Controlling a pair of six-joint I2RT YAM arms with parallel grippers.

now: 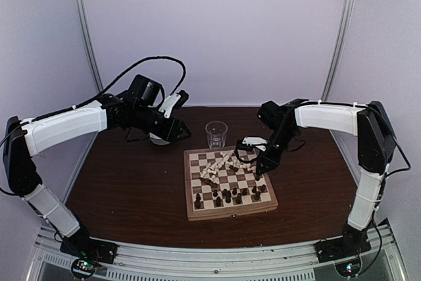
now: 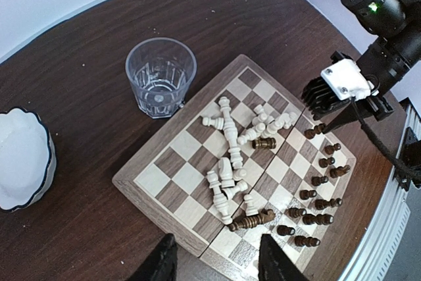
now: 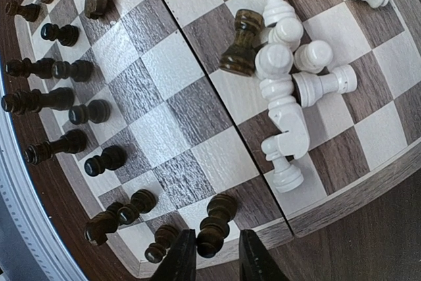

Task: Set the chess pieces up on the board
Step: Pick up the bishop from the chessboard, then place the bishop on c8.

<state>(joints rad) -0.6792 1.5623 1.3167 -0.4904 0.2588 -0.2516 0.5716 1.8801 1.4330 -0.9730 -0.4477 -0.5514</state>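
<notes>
Mid-setup: dark pieces [image 1: 227, 195] lined up on 6 o'clock half of board [image 1: 231, 213], white pieces [image 1: 220, 166] heaped flat from centre toward 12. At 3 o'clock edge, right tool [image 3: 213, 247] low, narrow, one dark piece [image 3: 217, 218] between tips; can't tell if clamped or let go. Off board at 10 o'clock, left tool [image 2: 217, 261] wide, empty, over surface [image 1: 131, 189]. Next, prob: seat that pc upright, lift straight w/o clipping neighbours, then tackle white heap

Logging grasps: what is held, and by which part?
Left gripper: nothing. Right gripper straddles the head of a dark piece; a firm grip cannot be told.
</notes>
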